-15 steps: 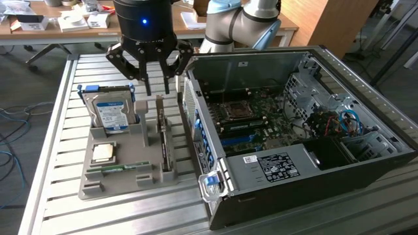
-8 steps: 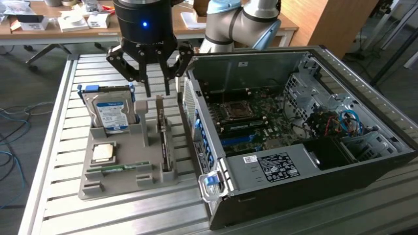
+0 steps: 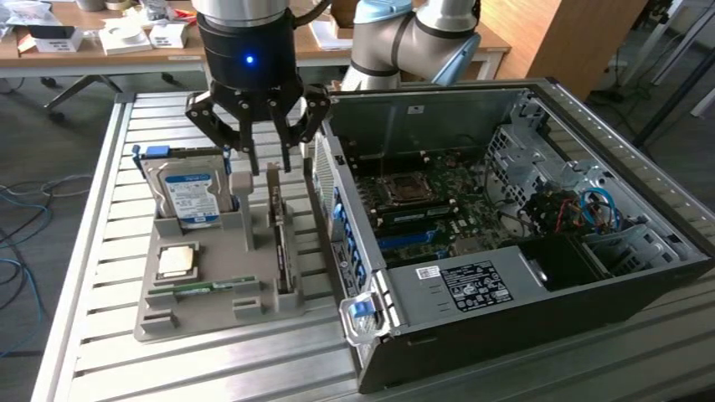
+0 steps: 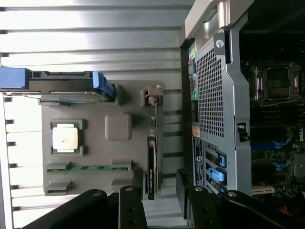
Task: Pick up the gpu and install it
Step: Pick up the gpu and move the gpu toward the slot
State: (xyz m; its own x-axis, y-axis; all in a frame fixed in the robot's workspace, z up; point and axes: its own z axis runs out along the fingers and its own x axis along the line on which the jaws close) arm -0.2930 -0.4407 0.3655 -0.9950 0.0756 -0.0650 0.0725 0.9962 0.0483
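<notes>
The gpu [image 3: 280, 243] is a thin dark card standing on edge in a slot of the grey holder tray [image 3: 213, 311], next to the computer case. In the wrist view the gpu [image 4: 151, 164] runs as a narrow black strip towards my fingers. My gripper [image 3: 268, 159] hangs above the card's nearer part, open, one finger on each side of the card's line. In the wrist view the gripper [image 4: 160, 188] has its black fingertips [image 4: 138, 180] spread apart, with the near end of the card between them. I see no contact with the card.
The tray also holds a blue-labelled hard drive [image 3: 190, 197], a square processor [image 3: 179, 261] and a green memory stick [image 3: 213, 287]. The open computer case [image 3: 525, 276] lies close on the exterior view's right, motherboard [image 3: 424, 209] exposed. Everything rests on a slatted metal table [image 3: 100, 251].
</notes>
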